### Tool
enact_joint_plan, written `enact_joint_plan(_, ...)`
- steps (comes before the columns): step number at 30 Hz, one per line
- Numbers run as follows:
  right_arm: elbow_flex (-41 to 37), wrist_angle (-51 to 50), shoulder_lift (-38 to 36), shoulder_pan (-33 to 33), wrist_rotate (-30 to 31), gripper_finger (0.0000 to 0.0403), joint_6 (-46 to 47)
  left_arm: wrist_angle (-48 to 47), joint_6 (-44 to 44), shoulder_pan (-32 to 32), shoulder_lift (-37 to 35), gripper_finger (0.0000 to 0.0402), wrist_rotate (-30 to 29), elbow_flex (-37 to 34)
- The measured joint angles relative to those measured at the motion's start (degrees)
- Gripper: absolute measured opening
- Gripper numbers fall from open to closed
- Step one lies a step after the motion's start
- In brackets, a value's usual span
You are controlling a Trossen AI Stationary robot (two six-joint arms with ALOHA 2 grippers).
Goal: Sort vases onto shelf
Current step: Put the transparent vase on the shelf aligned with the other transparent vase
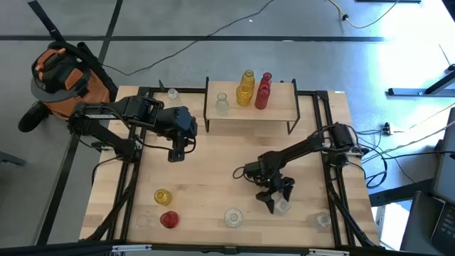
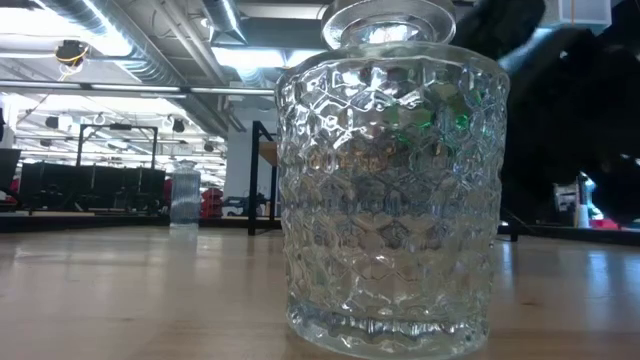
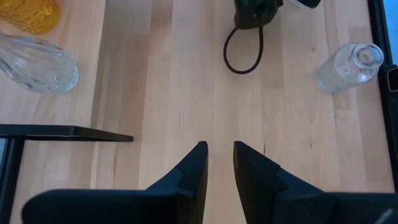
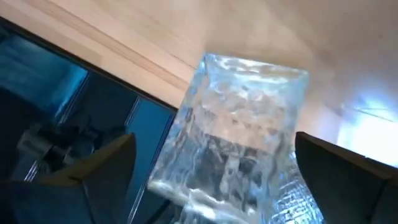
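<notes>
The shelf [image 1: 250,114] stands at the table's far middle and carries a clear vase [image 1: 222,104], yellow vases [image 1: 245,89] and red vases [image 1: 263,91]. My right gripper [image 1: 276,200] is low at the table's near right, open, its fingers on either side of a clear ribbed vase [image 4: 236,143] standing on the wood [image 1: 283,207]; I cannot tell whether they touch it. My left gripper [image 3: 220,152] hovers left of the shelf [image 1: 174,152], open only narrowly, holding nothing. A yellow vase [image 1: 163,195], a red vase [image 1: 168,219] and a clear vase [image 1: 233,217] stand near the front edge.
A faceted clear vase [image 2: 390,190] stands right before the low camera. More clear vases [image 1: 173,93] stand at the near right corner [image 1: 323,220] and at the far left beside the shelf. Black frame rails [image 1: 135,178] run along both table sides. Bare wood lies mid-table.
</notes>
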Motion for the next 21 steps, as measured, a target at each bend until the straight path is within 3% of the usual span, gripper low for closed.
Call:
enact_joint_plan(3,2.8,-4.7,-2.5,0.1,6.8,0.0382,0.2,0.0,0.0,0.0,0.0,0.0069,0.0,0.0)
enact_joint_plan(9,7.5,-11.7,-10.5,3.0,26.9,0.0356,6.5,0.1,-0.3,0.0,0.0,0.0069,0.0,0.0)
enact_joint_plan(15,8.2,-8.8,-19.0,14.6,45.8,0.0347,21.2,0.1,-0.4,0.0,0.0,0.0069,0.0,0.0)
enact_joint_plan(18,8.2,-6.6,-20.2,21.9,56.5,0.0347,26.8,0.7,-0.4,0.0,0.0,0.0069,0.0,0.0)
enact_joint_plan(21,8.2,-6.6,-19.5,27.6,63.3,0.0347,29.8,2.4,-0.3,0.0,0.0,0.0069,0.0,0.0)
